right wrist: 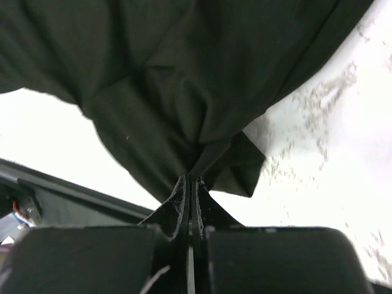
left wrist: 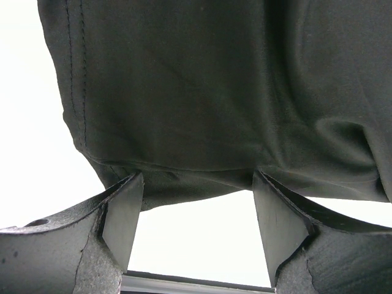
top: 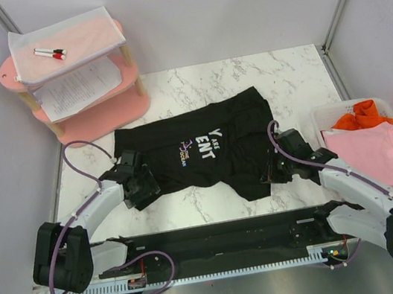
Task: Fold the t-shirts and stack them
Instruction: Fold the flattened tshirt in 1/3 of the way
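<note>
A black t-shirt (top: 205, 153) with white chest lettering lies spread on the marble table (top: 283, 79). My left gripper (top: 142, 190) is open at the shirt's left lower edge; in the left wrist view the black cloth (left wrist: 214, 92) hangs just past my open fingertips (left wrist: 125, 208), with nothing between them. My right gripper (top: 276, 171) is shut on the black shirt's right lower corner; the right wrist view shows the cloth (right wrist: 171, 92) pinched at my closed fingertips (right wrist: 190, 184). A pink t-shirt (top: 369, 148) and an orange t-shirt (top: 360, 118) lie in the white basket (top: 320, 117) at the right.
A pink three-tier shelf (top: 101, 118) stands at the back left with printed paper sheets (top: 77, 88) and a translucent box (top: 66, 44) holding markers. Grey walls close both sides. The black arm base rail (top: 228, 243) runs along the near edge.
</note>
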Action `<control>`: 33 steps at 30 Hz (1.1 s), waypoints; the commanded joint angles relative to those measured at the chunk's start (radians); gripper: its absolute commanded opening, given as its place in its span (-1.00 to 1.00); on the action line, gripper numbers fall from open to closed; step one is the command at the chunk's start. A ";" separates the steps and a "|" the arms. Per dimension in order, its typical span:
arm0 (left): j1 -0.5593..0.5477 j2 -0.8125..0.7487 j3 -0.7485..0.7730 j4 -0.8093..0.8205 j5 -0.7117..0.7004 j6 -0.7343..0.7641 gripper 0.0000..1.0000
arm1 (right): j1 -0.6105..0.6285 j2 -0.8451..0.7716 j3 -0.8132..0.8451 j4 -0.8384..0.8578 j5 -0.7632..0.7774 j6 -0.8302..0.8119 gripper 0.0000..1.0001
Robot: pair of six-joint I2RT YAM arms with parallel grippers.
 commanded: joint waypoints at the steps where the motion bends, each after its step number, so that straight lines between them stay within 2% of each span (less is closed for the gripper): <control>1: -0.004 0.013 0.004 0.010 -0.037 -0.039 0.57 | 0.007 -0.115 0.103 -0.196 0.008 -0.014 -1.00; 8: -0.008 0.029 0.008 0.010 -0.050 -0.038 0.56 | 0.006 -0.221 0.129 -0.396 0.009 -0.013 -0.96; 11: -0.011 0.029 0.011 0.010 -0.054 -0.039 0.56 | 0.006 -0.254 0.087 -0.427 0.026 -0.008 -0.53; 13: -0.011 0.029 0.011 0.012 -0.059 -0.038 0.56 | 0.006 -0.282 0.070 -0.413 0.052 -0.005 -0.40; 14: -0.013 0.029 0.011 0.012 -0.057 -0.038 0.56 | 0.007 -0.285 0.067 -0.404 0.066 -0.006 -0.22; 16: -0.016 0.029 0.011 0.012 -0.057 -0.034 0.56 | 0.007 -0.270 0.072 -0.382 0.094 -0.010 -0.05; 17: -0.019 0.029 0.011 0.012 -0.059 -0.036 0.56 | 0.007 -0.253 0.077 -0.376 0.097 -0.013 0.15; 18: -0.021 0.030 0.015 0.012 -0.059 -0.034 0.56 | 0.006 -0.247 0.081 -0.370 0.101 -0.014 0.22; 21: -0.024 0.027 0.015 0.012 -0.059 -0.033 0.56 | 0.006 -0.254 0.101 -0.387 0.130 -0.033 0.25; 24: -0.025 0.024 0.013 0.013 -0.062 -0.034 0.56 | 0.007 -0.271 0.103 -0.411 0.137 -0.045 0.19; 26: -0.028 0.027 0.015 0.015 -0.064 -0.034 0.56 | 0.007 -0.276 0.084 -0.425 0.135 -0.045 -0.05; 28: -0.033 0.024 0.016 0.018 -0.061 -0.031 0.55 | 0.007 -0.282 0.067 -0.425 0.114 -0.045 -0.20; 31: -0.124 0.003 0.036 0.024 -0.070 -0.030 0.54 | 0.006 -0.291 0.049 -0.404 0.114 -0.028 -0.37; 33: -0.191 -0.005 0.073 0.024 -0.091 -0.051 0.54 | 0.006 -0.274 0.046 -0.396 0.115 -0.028 -0.38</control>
